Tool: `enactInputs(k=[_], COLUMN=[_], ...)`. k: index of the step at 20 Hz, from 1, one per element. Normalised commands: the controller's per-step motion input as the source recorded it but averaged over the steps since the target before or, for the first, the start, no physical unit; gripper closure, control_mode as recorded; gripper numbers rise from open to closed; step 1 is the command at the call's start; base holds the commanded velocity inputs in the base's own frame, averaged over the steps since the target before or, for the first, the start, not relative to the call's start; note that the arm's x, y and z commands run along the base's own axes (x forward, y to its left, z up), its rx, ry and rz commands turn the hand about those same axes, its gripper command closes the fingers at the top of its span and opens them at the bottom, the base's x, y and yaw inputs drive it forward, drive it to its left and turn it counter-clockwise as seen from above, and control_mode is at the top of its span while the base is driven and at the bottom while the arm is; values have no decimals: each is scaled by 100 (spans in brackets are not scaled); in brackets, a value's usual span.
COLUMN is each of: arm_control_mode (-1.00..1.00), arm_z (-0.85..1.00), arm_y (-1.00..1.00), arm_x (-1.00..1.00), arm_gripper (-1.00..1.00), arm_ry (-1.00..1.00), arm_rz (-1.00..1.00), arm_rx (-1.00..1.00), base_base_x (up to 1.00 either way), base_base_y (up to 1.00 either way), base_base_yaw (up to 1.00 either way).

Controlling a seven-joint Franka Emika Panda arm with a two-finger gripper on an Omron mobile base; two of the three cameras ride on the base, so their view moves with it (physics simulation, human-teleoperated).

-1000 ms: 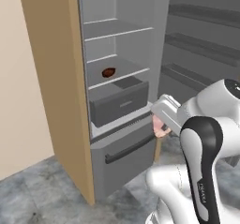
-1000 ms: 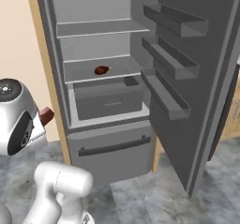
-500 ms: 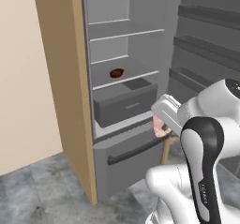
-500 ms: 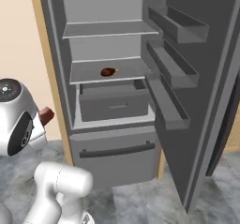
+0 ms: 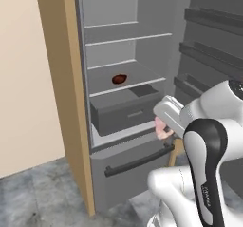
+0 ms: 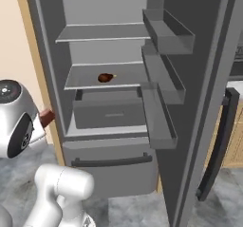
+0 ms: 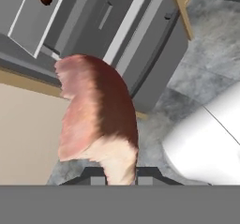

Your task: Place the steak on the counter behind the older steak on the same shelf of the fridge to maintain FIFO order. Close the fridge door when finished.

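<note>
Holding the steak (image 7: 96, 120) clenched in the jaws, out in front of the open fridge (image 5: 118, 55), level with the grey drawer (image 5: 126, 112) and short of the shelves. Sitting on the shelf (image 6: 109, 74) just above that drawer: the older steak (image 5: 119, 79), small and dark red, well apart from the held one. Standing wide open to the right: fridge door (image 6: 199, 79) with its black bar handle (image 6: 219, 145).
</note>
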Motion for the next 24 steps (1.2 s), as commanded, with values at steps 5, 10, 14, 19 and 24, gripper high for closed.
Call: enactInputs(k=[5, 10, 14, 19, 24], arm_control_mode=[100, 100, 100, 100, 100], arm_z=[0, 0, 0, 0, 0], arm_y=[0, 0, 0, 0, 0], arm_x=[0, 0, 0, 0, 0], arm_gripper=[100, 100, 100, 100, 100], arm_ry=[0, 0, 0, 0, 0], arm_rz=[0, 0, 0, 0, 0], arm_rx=[0, 0, 0, 0, 0], base_base_x=[60, 68, 56, 35, 49], base_base_y=[-11, 0, -2, -8, -7], base_base_yaw=[6, 0, 0, 5, 4])
